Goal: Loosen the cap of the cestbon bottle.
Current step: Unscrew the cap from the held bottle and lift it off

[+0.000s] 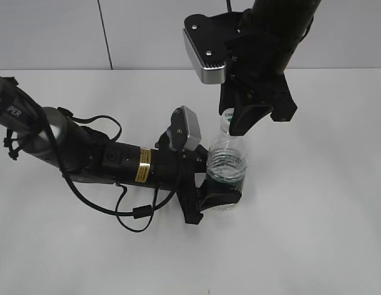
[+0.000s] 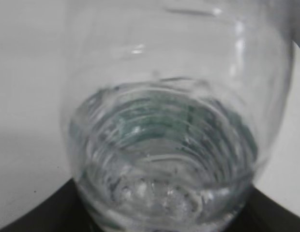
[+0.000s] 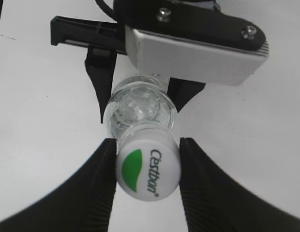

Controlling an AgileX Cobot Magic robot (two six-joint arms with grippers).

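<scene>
The clear cestbon bottle [image 1: 227, 165] stands upright on the white table, its dark green label low on the body. My left gripper [image 1: 212, 196] is shut on the bottle's lower body from the left; in the left wrist view the bottle [image 2: 164, 140] fills the frame. My right gripper [image 3: 147, 159] comes down from above and is shut on the cap [image 3: 148, 170], a white top with a green patch and the Cestbon lettering, one finger touching each side. In the exterior view the cap [image 1: 226, 118] is mostly hidden behind the right fingers [image 1: 239, 123].
The white table [image 1: 319, 203] spreads around the bottle. The left arm and its loose black cable [image 1: 126, 212] lie across the left of the table. A grey wall stands behind the table's far edge.
</scene>
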